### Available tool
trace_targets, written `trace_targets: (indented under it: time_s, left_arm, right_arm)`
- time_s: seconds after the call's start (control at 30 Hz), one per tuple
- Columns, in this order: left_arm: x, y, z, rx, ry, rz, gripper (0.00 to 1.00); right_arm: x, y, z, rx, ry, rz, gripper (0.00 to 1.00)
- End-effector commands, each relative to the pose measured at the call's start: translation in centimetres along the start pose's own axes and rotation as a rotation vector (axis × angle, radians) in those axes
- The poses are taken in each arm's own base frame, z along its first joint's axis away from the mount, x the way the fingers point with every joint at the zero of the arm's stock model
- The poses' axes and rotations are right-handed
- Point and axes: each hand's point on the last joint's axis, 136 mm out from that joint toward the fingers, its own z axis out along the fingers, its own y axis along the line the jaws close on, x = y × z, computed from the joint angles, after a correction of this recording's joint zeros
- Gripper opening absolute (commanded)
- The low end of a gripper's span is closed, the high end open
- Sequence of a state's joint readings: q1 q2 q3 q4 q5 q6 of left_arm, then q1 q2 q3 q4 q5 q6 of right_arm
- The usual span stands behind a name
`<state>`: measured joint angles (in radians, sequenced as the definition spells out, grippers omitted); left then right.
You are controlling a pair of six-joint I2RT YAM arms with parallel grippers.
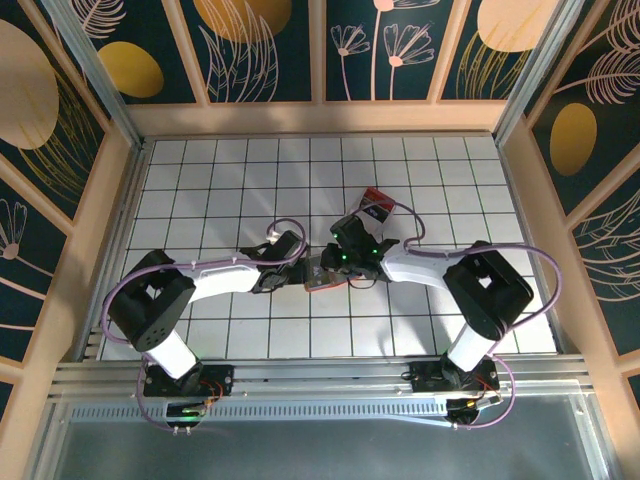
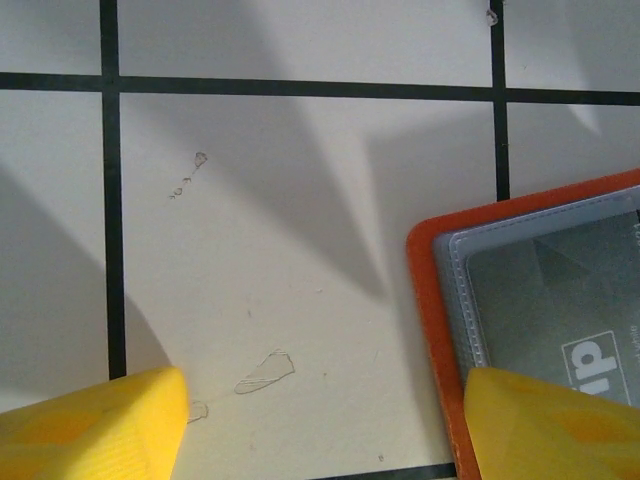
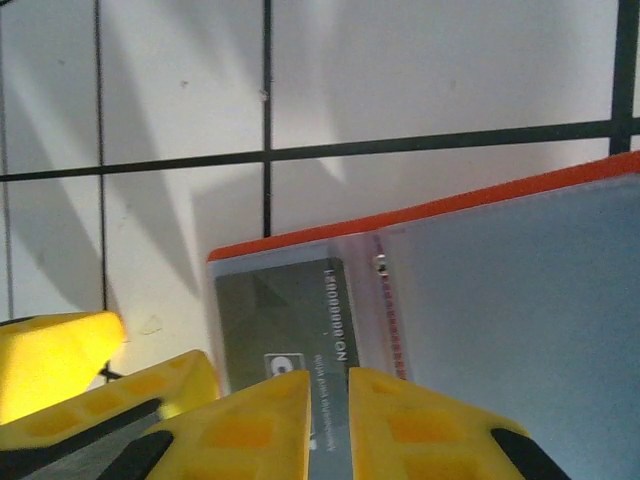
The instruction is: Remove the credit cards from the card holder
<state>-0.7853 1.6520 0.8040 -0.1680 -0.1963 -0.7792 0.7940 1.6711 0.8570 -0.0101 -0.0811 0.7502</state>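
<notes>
Orange card holder (image 3: 500,270) beneath right fingers (image 3: 265,425)

i've got bare tiled table (image 1: 200,190) to the left, right and far back, where either arm could pass freely. the middle is tight: my left gripper (image 2: 325,400) and right gripper (image 3: 328,378) crowd nose to nose over the card holder (image 2: 425,300). the clear box (image 1: 378,203) sits just behind the right gripper, blocking that side.
</notes>
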Motion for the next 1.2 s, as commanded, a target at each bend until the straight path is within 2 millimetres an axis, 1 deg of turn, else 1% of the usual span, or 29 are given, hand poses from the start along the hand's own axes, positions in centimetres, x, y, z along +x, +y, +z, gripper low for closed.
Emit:
trace_targets:
  time_s: [0.0, 0.1, 0.23, 0.27, 0.47, 0.57, 0.7, 0.9, 0.97, 1.17]
  left_arm:
    - [1.4, 0.9, 1.2, -0.031, 0.051, 0.000, 0.73]
    - [1.6, 1.0, 1.5, -0.039, 0.057, 0.005, 0.71]
    - [1.4, 0.9, 1.4, -0.035, 0.053, 0.007, 0.71]
    - [2.0, 1.3, 2.1, -0.054, 0.071, 0.011, 0.71]
    - [1.9, 1.2, 2.1, -0.055, 0.069, 0.014, 0.71]
    - [2.0, 1.2, 2.2, -0.057, 0.072, 0.014, 0.71]
    - [2.1, 1.3, 2.4, -0.062, 0.077, 0.019, 0.69]
    - [2.4, 1.5, 2.9, -0.071, 0.087, 0.025, 0.66]
    - [2.5, 1.5, 3.1, -0.074, 0.093, 0.026, 0.66]
    - [2.6, 1.5, 3.2, -0.075, 0.095, 0.029, 0.65]
  right_arm:
    - [1.1, -0.7, 0.6, 0.026, 0.050, -0.020, 0.20]
    - [1.5, -0.8, 0.9, 0.020, 0.065, -0.022, 0.21]
    - [1.9, -0.7, 1.3, 0.011, 0.084, -0.027, 0.22]
    - [2.1, -0.8, 1.4, 0.009, 0.091, -0.027, 0.22]
    - [2.4, -1.1, 1.9, 0.020, 0.110, -0.025, 0.23]
    - [2.6, -0.9, 2.0, 0.007, 0.115, -0.025, 0.23]
    - [2.4, 0.2, 1.6, -0.049, 0.113, -0.029, 0.23]
    - [1.6, 1.4, 0.7, -0.120, 0.090, -0.028, 0.21]
    - [1.5, 1.6, 0.4, -0.134, 0.087, -0.028, 0.21]
    - [1.3, 1.5, 0.1, -0.129, 0.079, -0.022, 0.21]
